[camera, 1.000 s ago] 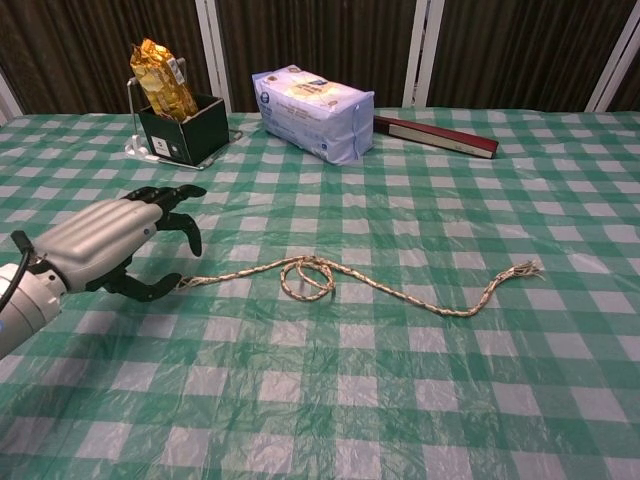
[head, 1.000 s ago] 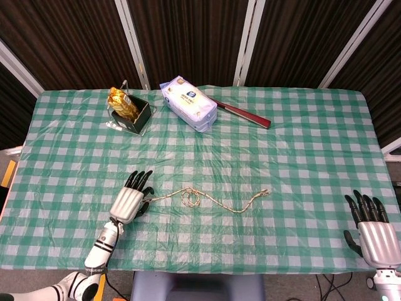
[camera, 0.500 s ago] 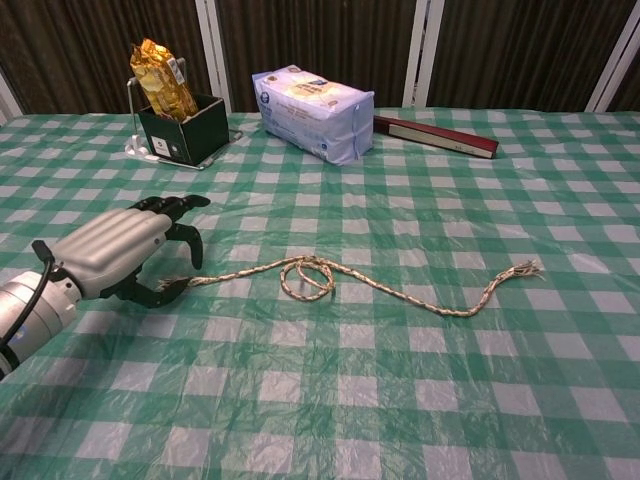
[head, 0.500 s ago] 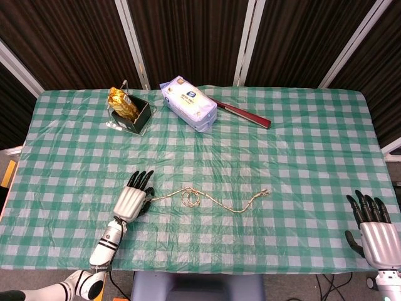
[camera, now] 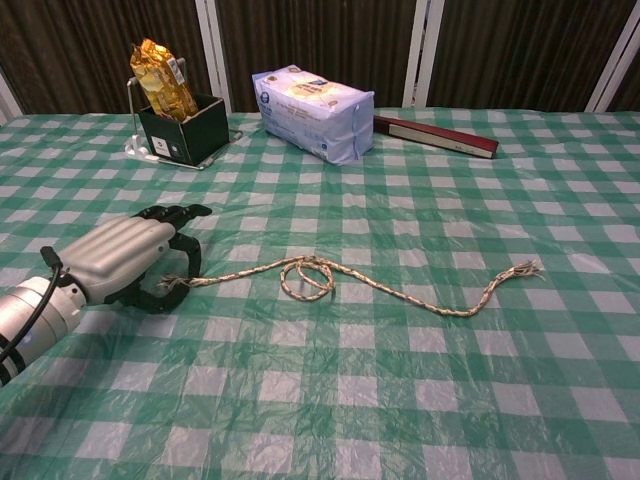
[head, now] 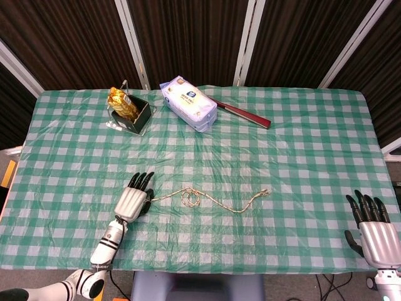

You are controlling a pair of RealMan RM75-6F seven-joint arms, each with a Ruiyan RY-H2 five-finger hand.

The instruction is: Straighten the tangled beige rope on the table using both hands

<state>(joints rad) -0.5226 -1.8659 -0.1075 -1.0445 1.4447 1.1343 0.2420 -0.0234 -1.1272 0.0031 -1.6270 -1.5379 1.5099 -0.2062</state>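
Our left hand [camera: 130,255] has closed in over the last second, its fingers now curling around the frayed left end of the beige rope [camera: 360,283], which lies looped mid-desk. We judge the grasp is in progress. Our right hand [head: 373,227] hovers open, far right; next it must take the other end.

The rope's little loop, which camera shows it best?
The chest view: the loop in the beige rope appears large there, its coils and braid readable. The head view shows the whole rope from above, but the loop is tiny, its crossings hard to read.
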